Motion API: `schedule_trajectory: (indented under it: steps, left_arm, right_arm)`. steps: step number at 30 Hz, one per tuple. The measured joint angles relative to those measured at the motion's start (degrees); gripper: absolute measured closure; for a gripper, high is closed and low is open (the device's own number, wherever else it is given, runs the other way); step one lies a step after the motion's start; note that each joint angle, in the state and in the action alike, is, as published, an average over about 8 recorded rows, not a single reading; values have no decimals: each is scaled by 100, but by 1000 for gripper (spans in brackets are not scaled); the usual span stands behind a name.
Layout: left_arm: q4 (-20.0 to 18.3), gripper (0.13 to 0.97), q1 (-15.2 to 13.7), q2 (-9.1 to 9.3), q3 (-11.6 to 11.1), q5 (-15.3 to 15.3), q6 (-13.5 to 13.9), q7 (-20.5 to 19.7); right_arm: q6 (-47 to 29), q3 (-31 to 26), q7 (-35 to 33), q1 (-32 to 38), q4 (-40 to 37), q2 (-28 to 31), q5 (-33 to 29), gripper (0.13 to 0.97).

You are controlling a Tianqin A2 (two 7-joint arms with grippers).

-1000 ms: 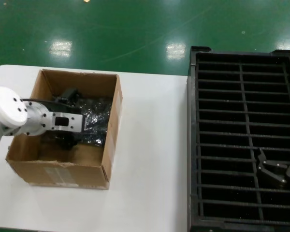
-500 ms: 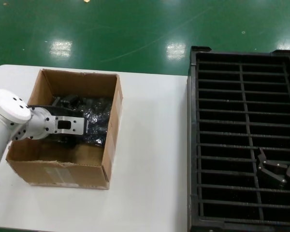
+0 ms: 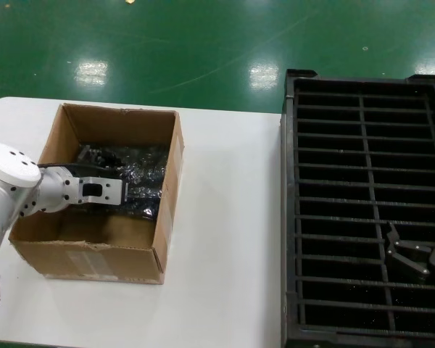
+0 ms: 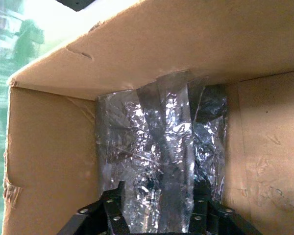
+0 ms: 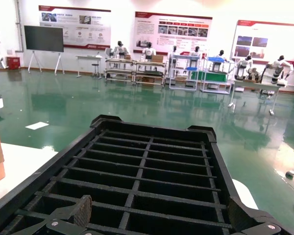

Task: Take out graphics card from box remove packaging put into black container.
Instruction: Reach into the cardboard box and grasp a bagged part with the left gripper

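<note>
Closest to us in the left wrist view, our left gripper [image 4: 159,215] sits inside the cardboard box [image 4: 264,142] with its two dark fingers [image 4: 110,213] standing apart, one to either side of the near end of the crinkly anti-static bag [image 4: 159,147]. The bag runs straight ahead of the claw, its long axis in line with our reach, its far end lying up against the box wall opposite us. That alignment is what the coming grasp turns on: closing the fingers should pinch the bag across its short width. We judge the graphics card is still inside the bag, as a dark band shows through the plastic, though the foil glare makes this hard to confirm. The head view adds what the wrist cannot: the left gripper [image 3: 130,194] is reaching across the box [image 3: 167,188] from its left side, with the bag [image 3: 141,174] bunched ahead of it toward the right wall. Far off from this claw, our right gripper [image 3: 413,259] waits over the black container [image 3: 362,94], fingers spread; its own wrist view shows the container [image 5: 152,161] with bare slots. The left arm is plainly the nearer one to the bag.
</note>
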Motion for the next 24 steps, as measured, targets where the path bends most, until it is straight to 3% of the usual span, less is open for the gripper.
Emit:
schedule_trajectory:
  steps: [12,21,24]
  left_arm:
    - [-178,820,169,-32,-50,-168,-40,289]
    - [-959,922,581,-198,72,-110,-101,-30]
    - [-1321,922,750,-280,98,-86,-154,-179]
  right_arm:
    - [0,0,0,0,0,0,0,129]
    - [0,0,0,0,0,0,0,129]
    - [0,0,0,0,0,0,0,129]
